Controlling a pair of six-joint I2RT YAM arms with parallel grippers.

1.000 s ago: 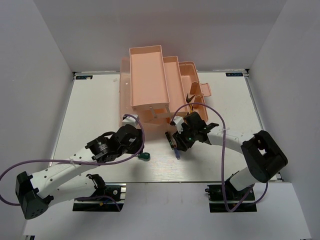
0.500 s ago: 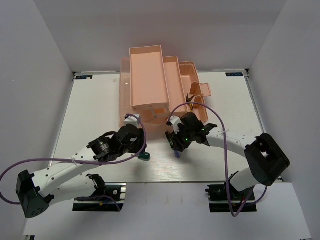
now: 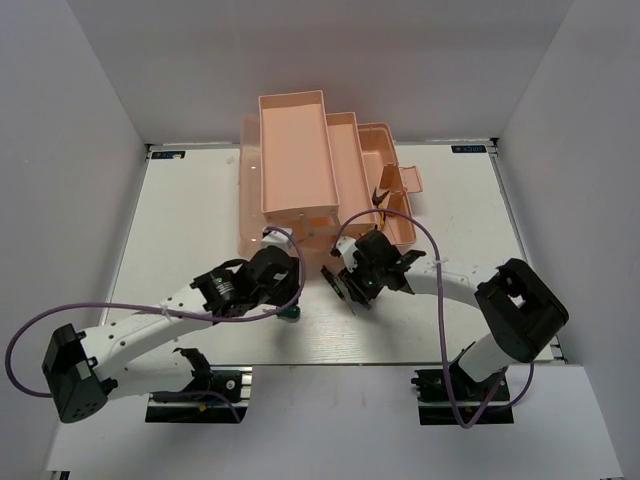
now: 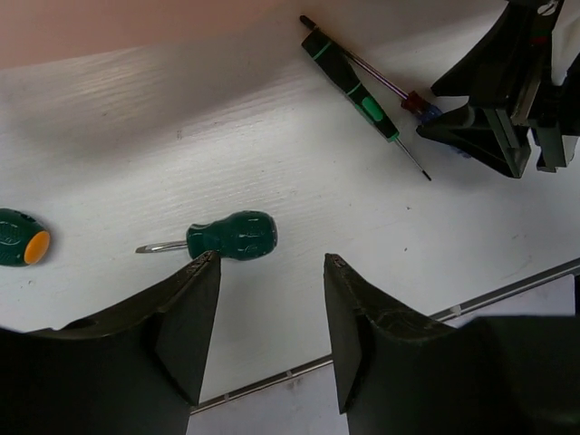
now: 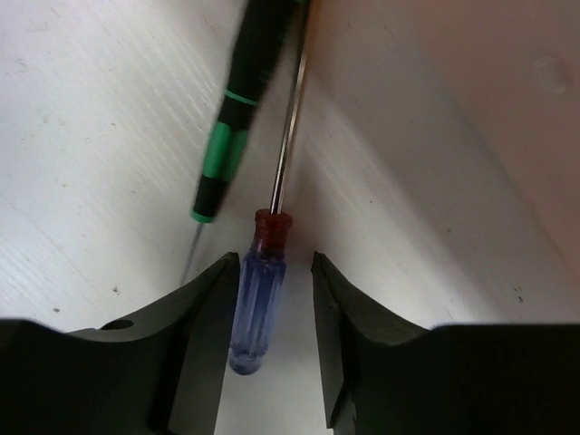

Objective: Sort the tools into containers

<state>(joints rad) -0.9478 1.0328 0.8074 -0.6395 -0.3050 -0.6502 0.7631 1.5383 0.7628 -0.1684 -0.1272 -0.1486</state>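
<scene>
The salmon-pink toolbox point(image 3: 300, 150) stands open at the table's far middle. A slim purple-handled screwdriver point(image 5: 258, 304) lies on the table between the fingers of my open right gripper point(image 5: 275, 258), close to the left finger. In the top view the right gripper point(image 3: 345, 285) hides it. A green stubby screwdriver point(image 4: 231, 237) lies just beyond the left fingertip of my open, empty left gripper point(image 4: 272, 260). It shows partly in the top view point(image 3: 290, 316) under the left gripper point(image 3: 285, 298). An orange-green stubby screwdriver point(image 4: 20, 237) lies at the left edge.
A slim black-and-green precision screwdriver point(image 5: 240, 109) lies beside the purple one's shaft, near the toolbox wall point(image 5: 471, 109); it also shows in the left wrist view point(image 4: 349, 77). Something dark and yellow point(image 3: 381, 196) sits in the toolbox's right compartment. The table's front edge is close behind both grippers.
My right gripper has barely moved and straddles the purple screwdriver. My left gripper has moved slightly right, over the green stubby screwdriver.
</scene>
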